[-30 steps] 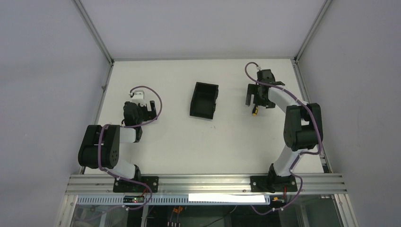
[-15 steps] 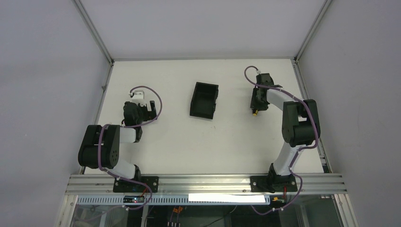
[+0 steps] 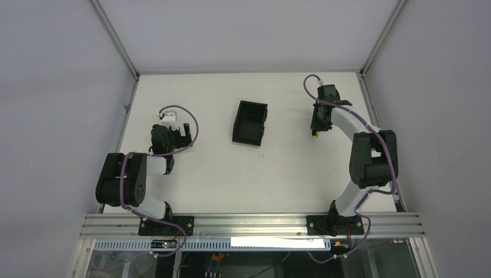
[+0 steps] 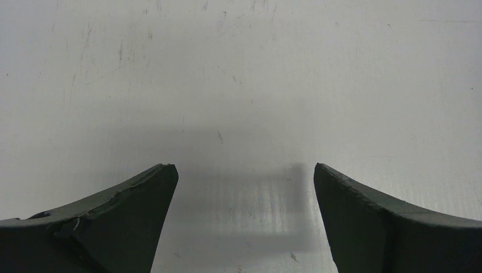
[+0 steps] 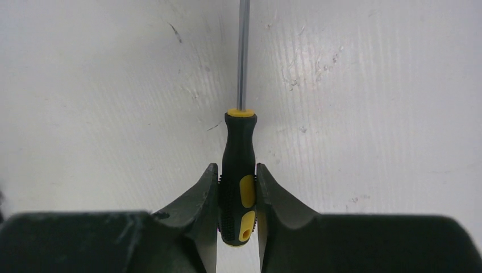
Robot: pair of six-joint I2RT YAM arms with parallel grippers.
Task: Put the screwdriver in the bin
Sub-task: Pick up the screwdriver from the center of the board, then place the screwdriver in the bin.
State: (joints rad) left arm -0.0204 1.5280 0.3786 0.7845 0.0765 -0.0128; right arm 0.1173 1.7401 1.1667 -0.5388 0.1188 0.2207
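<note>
The small screwdriver with a thin dark shaft and a black handle marked with yellow [image 5: 239, 151] is pinched by its handle in the right hand [image 5: 236, 169], with the shaft pointing away from the wrist over the scuffed white surface [image 5: 369, 85]; whether it touches the surface cannot be told. It is held at the far right, well apart from the small black rectangular plastic bin [image 3: 238, 124] standing near the middle. The left hand [image 4: 244, 170] is spread, low over the surface at the left.

Tip of screwdriver [image 5: 238, 149] beyond top edge
</note>
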